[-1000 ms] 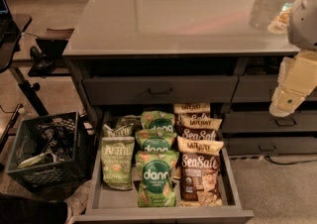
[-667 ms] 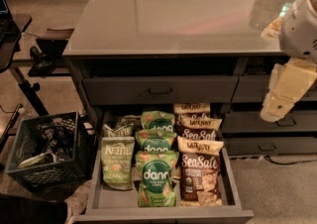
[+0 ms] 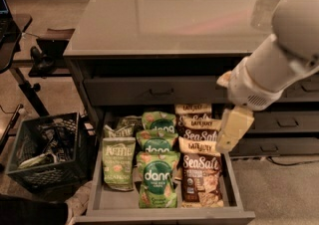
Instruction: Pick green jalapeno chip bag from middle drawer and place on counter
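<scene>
While our gripper (image 3: pixel 233 130) hangs empty-looking by the middle drawer (image 3: pixel 164 215), its jaws fully open, we should steer to the green jalapeno chip bag (image 3: pixel 118 163) at the drawer's 9 o'clock side, skirting dang bags (image 3: pixel 157 181).

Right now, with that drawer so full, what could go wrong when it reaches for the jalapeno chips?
The gripper hangs over the Sea Salt bags at the right of the middle drawer, while the green jalapeno chip bag lies at the far left; it might grab a wrong bag. The dang bags lie right beside it, so one could get dragged along.
</scene>
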`<state>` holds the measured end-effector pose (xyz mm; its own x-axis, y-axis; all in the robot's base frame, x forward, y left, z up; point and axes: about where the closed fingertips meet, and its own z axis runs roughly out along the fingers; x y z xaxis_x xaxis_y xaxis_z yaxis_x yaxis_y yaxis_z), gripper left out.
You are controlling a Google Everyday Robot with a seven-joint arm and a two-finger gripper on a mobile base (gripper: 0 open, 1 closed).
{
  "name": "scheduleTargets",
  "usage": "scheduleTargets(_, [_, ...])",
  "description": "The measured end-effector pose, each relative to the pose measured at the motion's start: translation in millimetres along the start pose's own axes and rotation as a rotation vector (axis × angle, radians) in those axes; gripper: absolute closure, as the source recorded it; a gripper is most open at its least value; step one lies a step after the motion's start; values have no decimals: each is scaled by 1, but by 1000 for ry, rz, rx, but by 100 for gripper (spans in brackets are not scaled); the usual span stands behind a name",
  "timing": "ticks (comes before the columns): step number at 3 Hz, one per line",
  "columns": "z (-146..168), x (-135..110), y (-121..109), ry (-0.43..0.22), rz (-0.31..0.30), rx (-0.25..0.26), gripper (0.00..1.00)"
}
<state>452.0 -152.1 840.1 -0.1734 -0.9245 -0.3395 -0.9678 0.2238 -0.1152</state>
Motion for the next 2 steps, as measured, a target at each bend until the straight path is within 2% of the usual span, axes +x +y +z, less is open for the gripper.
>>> scheduleTargets(1, [45,-3,-3,-51,-5,-27,0])
scheduleTargets(2, [47,-3,-4,-54,-5,-23,0])
